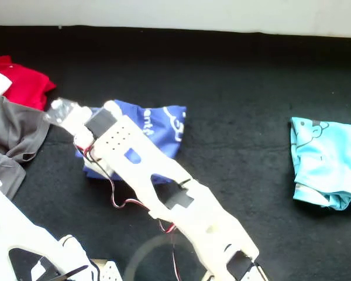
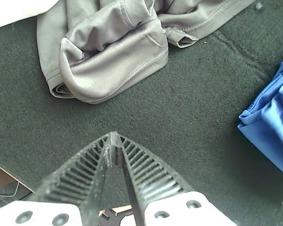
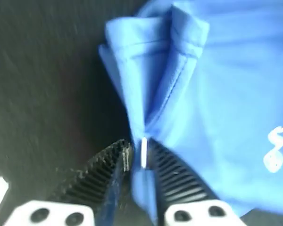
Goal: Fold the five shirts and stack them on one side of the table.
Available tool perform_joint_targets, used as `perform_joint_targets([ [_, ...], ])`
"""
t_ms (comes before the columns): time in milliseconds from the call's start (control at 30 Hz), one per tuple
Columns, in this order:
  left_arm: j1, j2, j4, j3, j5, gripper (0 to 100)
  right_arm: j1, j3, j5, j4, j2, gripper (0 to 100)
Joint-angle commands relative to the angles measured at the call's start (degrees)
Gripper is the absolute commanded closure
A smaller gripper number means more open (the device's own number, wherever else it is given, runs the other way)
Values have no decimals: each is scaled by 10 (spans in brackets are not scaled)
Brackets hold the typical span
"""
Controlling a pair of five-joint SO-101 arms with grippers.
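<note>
Blue shirt (image 1: 164, 130) lies left of centre in the high view on the black table (image 1: 240, 111), and your right end effector (image 3: 139, 155) is pinched onto a fold of it. Your left end effector (image 2: 115, 141) is closed on nothing, near the crumpled grey shirt (image 2: 113, 52). A turquoise shirt (image 1: 324, 164) sits at the right edge.

A red shirt (image 1: 24, 83) is seen at the upper left of the high view, with a grey shirt (image 1: 20, 132) below it. A royal blue shirt (image 1: 161, 126) with white print is shown left of centre. At the right edge, a pale turquoise shirt (image 1: 324, 161) is marked with small dark figures. The table (image 1: 240, 93) is covered in black; the right arm (image 1: 210, 222) is white.
</note>
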State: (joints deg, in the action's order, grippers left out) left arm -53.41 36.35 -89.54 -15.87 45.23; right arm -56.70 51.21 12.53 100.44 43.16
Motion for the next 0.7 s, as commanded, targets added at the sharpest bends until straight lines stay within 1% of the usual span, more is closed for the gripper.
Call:
perform_joint_targets([
  [0, 7, 15, 9, 3, 3, 992, 0, -50, 8, 7, -89, 783],
  [133, 8, 15, 9, 2, 3, 992, 15, -58, 11, -3, -142, 775],
  [233, 9, 15, 9, 2, 3, 992, 51, -61, 35, -57, -143, 793],
  [300, 9, 15, 9, 2, 3, 992, 76, -63, 33, -126, -127, 880],
  [367, 9, 15, 9, 2, 3, 992, 99, -60, 34, -201, -94, 998],
  [433, 9, 15, 9, 2, 3, 992, 114, -58, 34, -267, -51, 972],
  [533, 9, 15, 9, 4, 3, 992, 122, -45, 34, -351, 12, 993],
  [667, 8, 15, 9, 6, 3, 992, 114, 5, 36, -392, 95, 992],
])
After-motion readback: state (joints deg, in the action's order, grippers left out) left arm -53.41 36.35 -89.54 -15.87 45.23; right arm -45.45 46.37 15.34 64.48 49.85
